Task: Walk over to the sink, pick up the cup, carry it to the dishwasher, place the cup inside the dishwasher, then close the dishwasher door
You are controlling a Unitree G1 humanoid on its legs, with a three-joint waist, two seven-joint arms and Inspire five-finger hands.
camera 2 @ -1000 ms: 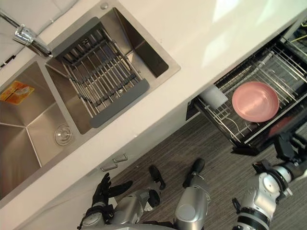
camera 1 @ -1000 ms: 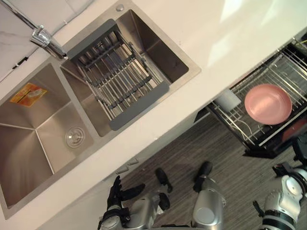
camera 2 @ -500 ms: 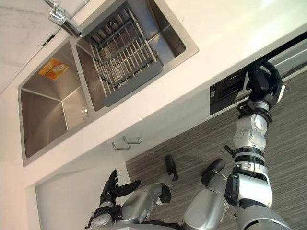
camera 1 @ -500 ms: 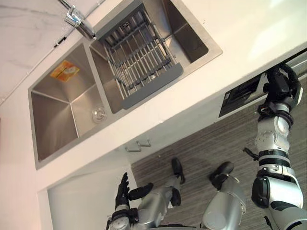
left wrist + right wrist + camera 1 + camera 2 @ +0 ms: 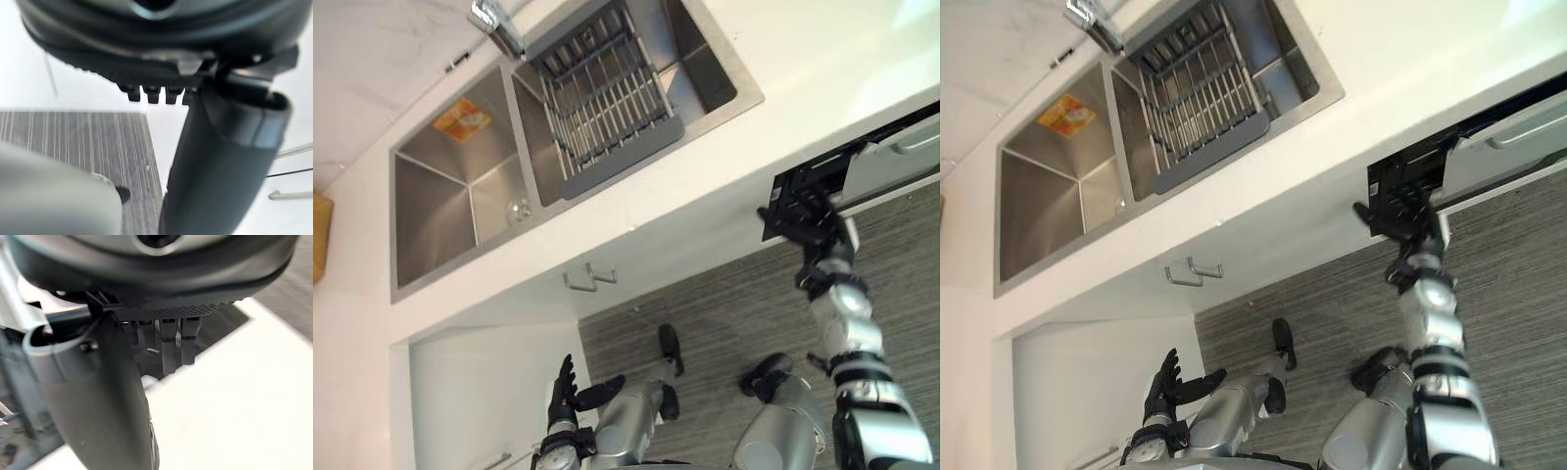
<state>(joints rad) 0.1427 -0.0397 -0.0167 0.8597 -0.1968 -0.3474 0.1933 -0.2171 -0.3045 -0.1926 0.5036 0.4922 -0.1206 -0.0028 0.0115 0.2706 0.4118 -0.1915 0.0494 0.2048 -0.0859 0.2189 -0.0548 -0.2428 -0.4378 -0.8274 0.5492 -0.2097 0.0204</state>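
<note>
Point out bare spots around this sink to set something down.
The counter right of the sink, above the dishwasher, is bare; so is the left basin, apart from its drain and a sticker. Crowded: the right basin, spanned by a rack, and the dishwasher gap, where the right hand is.

Counter (image 5: pixel 803 59): white and long, just above the right hand (image 5: pixel 800 213), far above the left hand (image 5: pixel 566 384).
Sink (image 5: pixel 431 196): steel, two basins set in the counter, well apart from the right hand.
Rack (image 5: pixel 607 98): grey, lying across the basin nearer to the right hand.
Faucet (image 5: pixel 494 20): at the counter's back edge, beyond the rack.
Floor (image 5: pixel 724 313): grey striped boards, beneath both hands.
</note>
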